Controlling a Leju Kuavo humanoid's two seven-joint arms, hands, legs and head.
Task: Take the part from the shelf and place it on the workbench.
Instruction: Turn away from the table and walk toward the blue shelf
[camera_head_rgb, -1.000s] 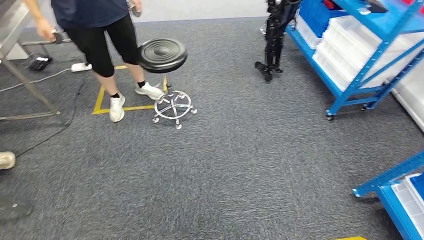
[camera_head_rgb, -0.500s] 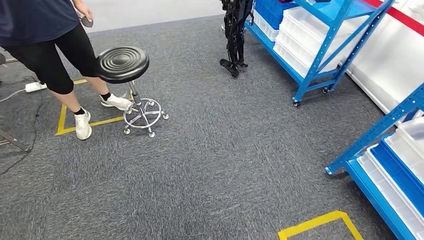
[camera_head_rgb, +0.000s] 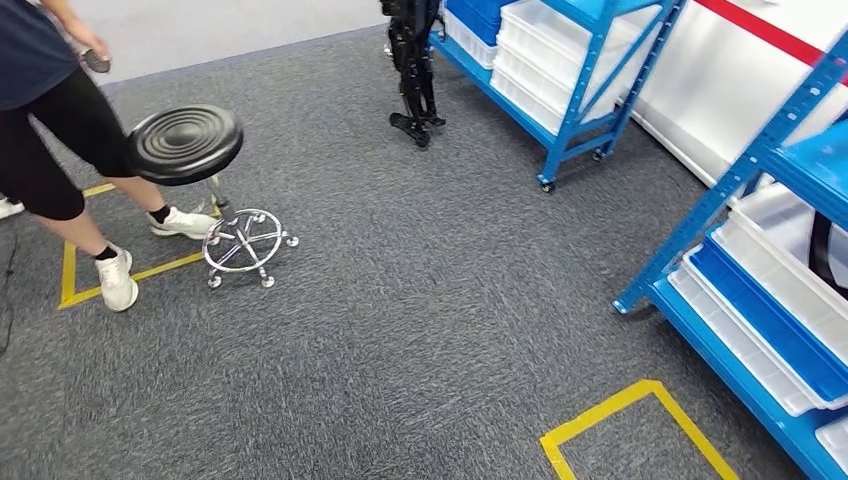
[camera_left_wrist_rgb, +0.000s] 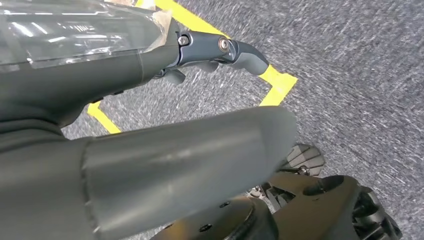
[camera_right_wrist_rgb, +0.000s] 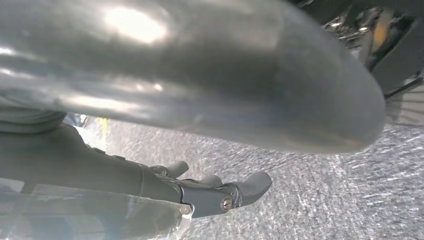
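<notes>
Shelf (camera_head_rgb: 770, 290), blue, at the right edge of my head view, its near post planted on the carpet and its lower levels loaded with white and blue trays (camera_head_rgb: 760, 330). I cannot pick out the part among them; a dark curved shape shows at the far right on one level, too cropped for me to name. A second shelf (camera_head_rgb: 560, 60) stands farther off, along the wall, also stacked with trays. I judge the near shelf to be the target, lying forward and to my right, so the right hand (camera_right_wrist_rgb: 220, 195) is the nearer one. That hand hangs at my side over the carpet, fingers loosely apart, nothing in them. The left hand (camera_left_wrist_rgb: 220, 50) hangs likewise, fingers apart and empty, above a yellow floor tape (camera_left_wrist_rgb: 272, 82). A taped square (camera_head_rgb: 640, 430) lies just beside the near shelf's foot, where I would judge the robot should stand. Well apart on the left are a stool (camera_head_rgb: 190, 150) and a person (camera_head_rgb: 50, 130).
</notes>
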